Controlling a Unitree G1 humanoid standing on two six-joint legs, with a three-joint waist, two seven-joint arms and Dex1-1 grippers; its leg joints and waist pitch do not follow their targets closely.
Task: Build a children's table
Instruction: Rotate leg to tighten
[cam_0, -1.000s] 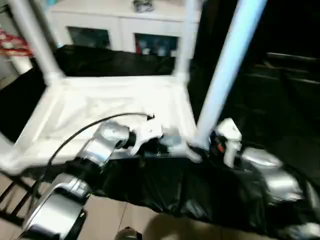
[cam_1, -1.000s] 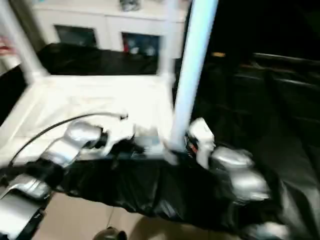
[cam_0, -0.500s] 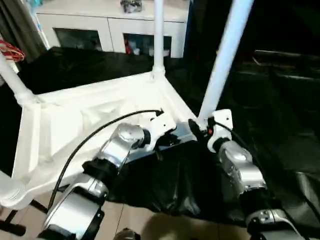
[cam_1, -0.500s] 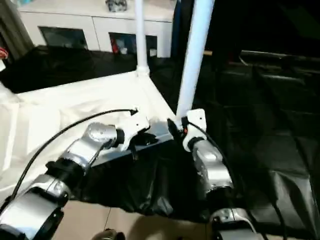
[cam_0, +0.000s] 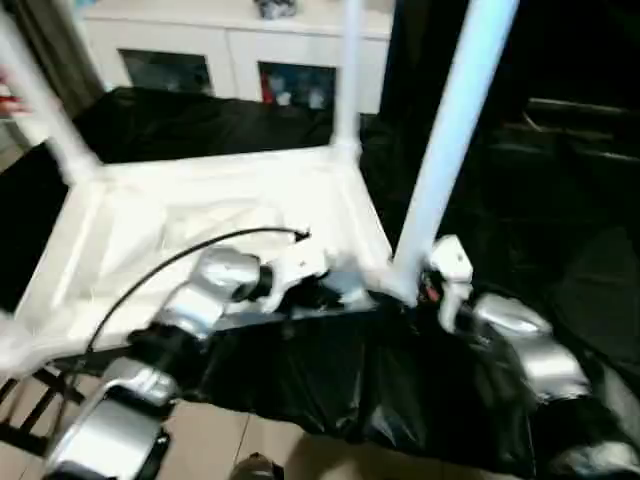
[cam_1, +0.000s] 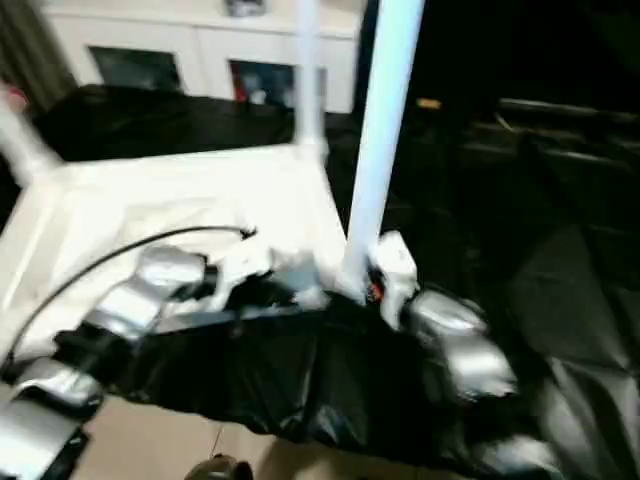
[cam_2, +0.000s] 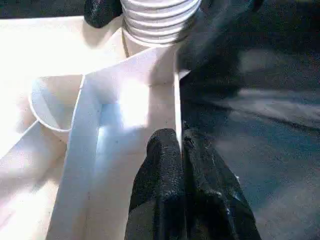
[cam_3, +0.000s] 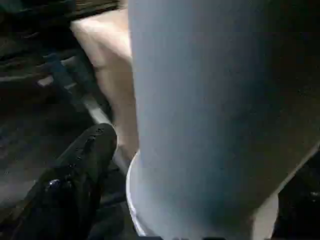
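White plastic table top (cam_0: 210, 230) lies upside down on a black-covered counter (cam_0: 520, 220), legs pointing up. The left tool (cam_2: 181, 150) is clamped on the top's near rim. The right tool (cam_0: 418, 290), fingers apart, sits beside the near-right leg (cam_0: 445, 150) at its socket.

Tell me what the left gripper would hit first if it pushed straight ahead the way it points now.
Probably the threaded base of the near-right leg in its corner socket: the left gripper, shut on the tabletop's side wall, points along it toward that corner. Depth is unclear.
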